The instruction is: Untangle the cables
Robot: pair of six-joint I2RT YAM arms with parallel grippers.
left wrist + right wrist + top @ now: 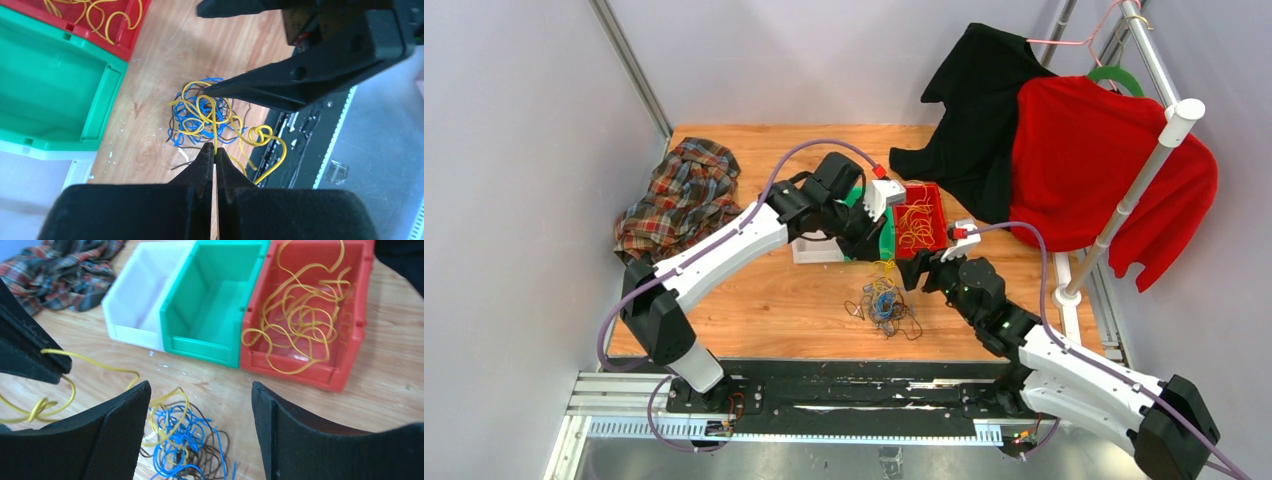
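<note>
The cables (884, 305) lie as a small tangle of yellow, blue and dark wire on the wooden table, in front of the bins. My left gripper (215, 150) is shut on one yellow cable (214, 125) that rises out of the tangle (197, 120). A knotted yellow loop (262, 135) hangs to its right. My right gripper (200, 390) stands open just above the tangle (185, 440), with nothing between its fingers. In the top view both grippers meet over the pile, the left gripper (879, 258) from behind and the right gripper (916, 275) from the right.
A white bin (132, 335), a green bin (200, 347) and a red bin (300, 372) holding several yellow wires (300, 315) stand in a row behind the tangle. A plaid cloth (679, 195) lies at the back left. Black and red garments (1104, 170) hang on a rack at the right.
</note>
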